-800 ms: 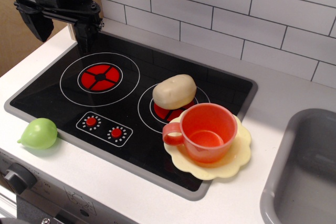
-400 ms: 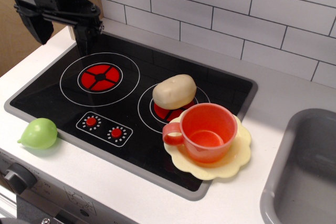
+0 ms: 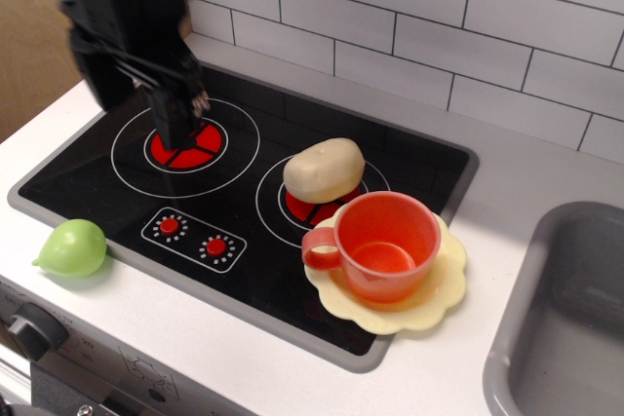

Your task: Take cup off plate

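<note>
Toy kitchen: hob (image 3: pixel 244 204), sink (image 3: pixel 565 319), tiled wall (image 3: pixel 439 26).

Bright, even light, diffuse. Soft shadows beside the green fruit (image 3: pixel 71 247) and under the plate (image 3: pixel 444 284). Faint sheen on the black stovetop (image 3: pixel 253 231). Gripper (image 3: pixel 136 94) smeared by motion blur; everything else sharp.

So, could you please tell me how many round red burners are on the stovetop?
2: the left burner, partly behind the tool; the right burner, mostly covered by the potato and plate.
</note>
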Tool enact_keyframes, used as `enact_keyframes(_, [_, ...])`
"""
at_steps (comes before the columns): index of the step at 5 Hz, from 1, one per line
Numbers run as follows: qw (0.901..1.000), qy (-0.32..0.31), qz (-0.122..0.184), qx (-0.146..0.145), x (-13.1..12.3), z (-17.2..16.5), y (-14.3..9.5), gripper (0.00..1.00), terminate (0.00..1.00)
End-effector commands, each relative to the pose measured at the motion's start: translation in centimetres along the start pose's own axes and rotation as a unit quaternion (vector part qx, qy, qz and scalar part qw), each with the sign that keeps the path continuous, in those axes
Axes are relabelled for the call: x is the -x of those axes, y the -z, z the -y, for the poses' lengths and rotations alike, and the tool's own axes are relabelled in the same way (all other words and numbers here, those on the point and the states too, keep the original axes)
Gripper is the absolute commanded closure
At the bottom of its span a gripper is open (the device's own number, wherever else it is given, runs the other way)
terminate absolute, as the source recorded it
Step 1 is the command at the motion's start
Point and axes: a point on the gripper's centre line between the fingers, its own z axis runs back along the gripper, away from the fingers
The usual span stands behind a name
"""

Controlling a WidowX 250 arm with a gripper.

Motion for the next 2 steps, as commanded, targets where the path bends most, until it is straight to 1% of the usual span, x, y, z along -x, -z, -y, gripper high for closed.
enact_keyframes(1, [0.9777,0.200,-0.005,0.065,1.9,3.6,-1.6,0.00,0.00])
enact_keyframes(2, [0.9670,0.244,0.013,0.073,2.1,5.2,-1.4,0.00,0.00])
